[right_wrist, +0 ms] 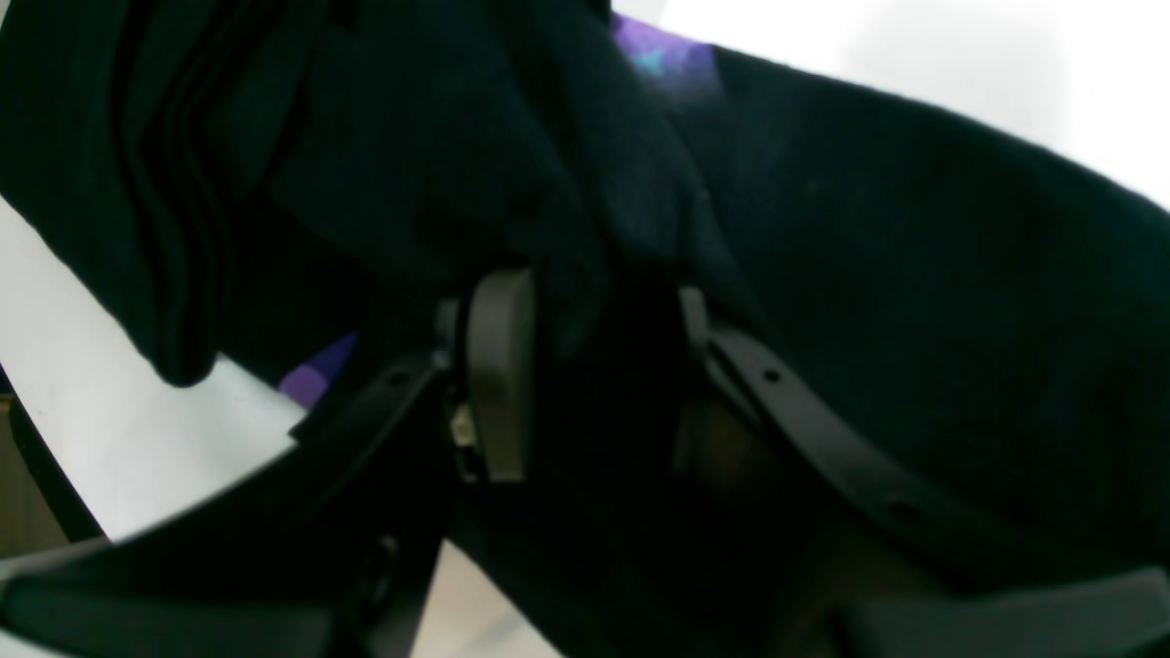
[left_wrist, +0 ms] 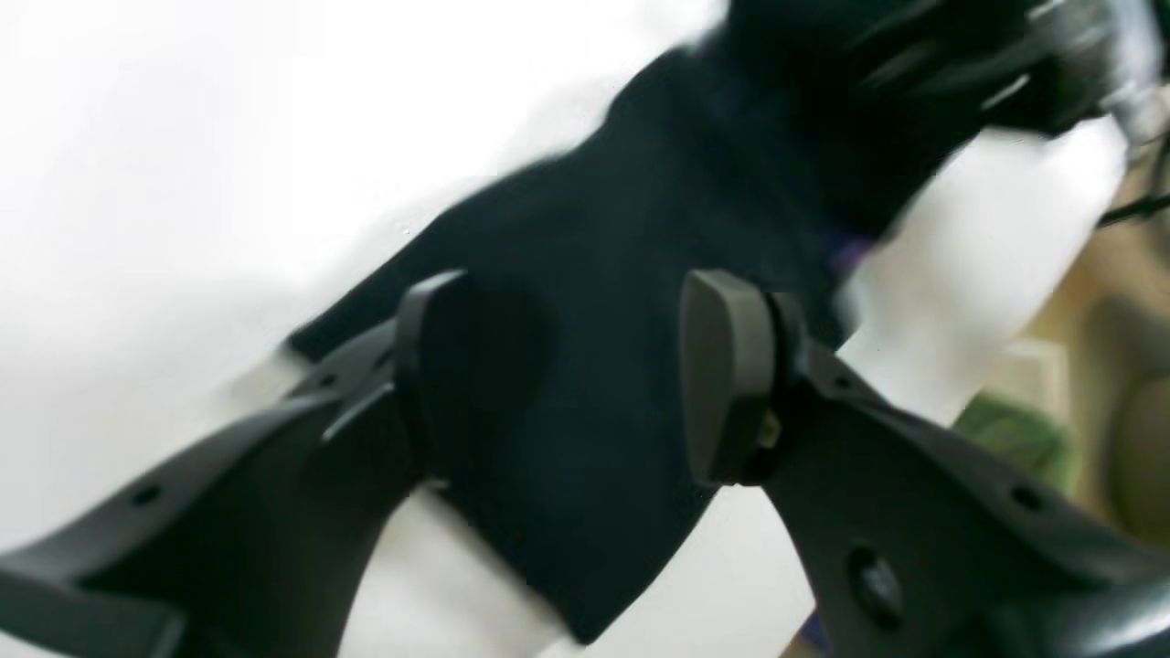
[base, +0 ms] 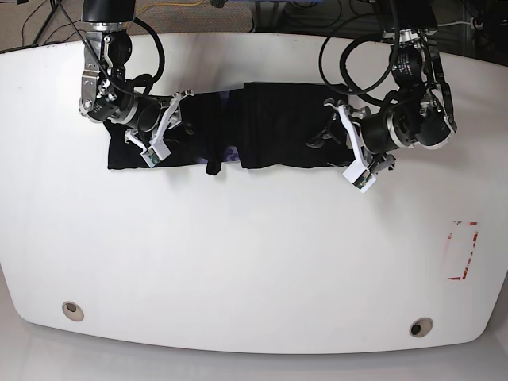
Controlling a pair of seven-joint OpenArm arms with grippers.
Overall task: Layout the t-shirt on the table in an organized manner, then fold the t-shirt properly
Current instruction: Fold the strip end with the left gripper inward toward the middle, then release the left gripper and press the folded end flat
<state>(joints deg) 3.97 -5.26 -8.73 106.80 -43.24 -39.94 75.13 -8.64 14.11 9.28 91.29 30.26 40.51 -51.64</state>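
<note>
Two ringed holes sat by the counter's near edge. Toward the far edge lay the t-shirt, bunched lengthwise. Left hand spread over one end; right hand pinching cloth.

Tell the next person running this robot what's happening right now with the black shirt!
Left gripper: open, jaws either side of the t-shirt cloth.
Right gripper: cloth between its jaws, grip cannot be told.
The shirt lies in a long folded band across the far side of the table, both grippers at its ends.
Done: laid out, partly folded.
Left: finish folding it into a neat packet.
</note>
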